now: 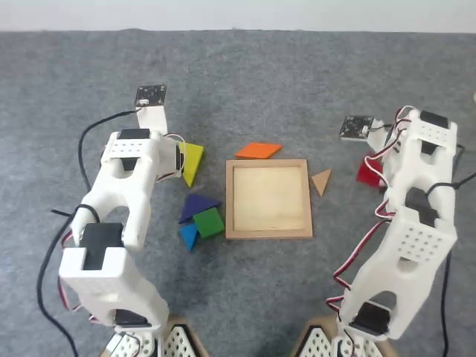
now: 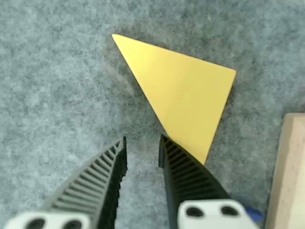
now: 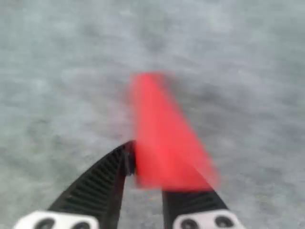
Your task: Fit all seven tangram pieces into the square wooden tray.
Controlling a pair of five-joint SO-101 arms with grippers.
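Red piece point(image 3: 164, 133) in right claw point(image 3: 147, 167); yellow triangle point(image 2: 186, 90) beside left claw point(image 2: 142, 139)

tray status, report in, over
Left gripper open beside yellow triangle. Right gripper shut on red piece. Tray empty, opening unobstructed.

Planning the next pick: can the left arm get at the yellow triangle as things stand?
Probably yes. The left gripper hangs right at the yellow triangle, jaws parted, with bare carpet around the piece and nothing lying on it.
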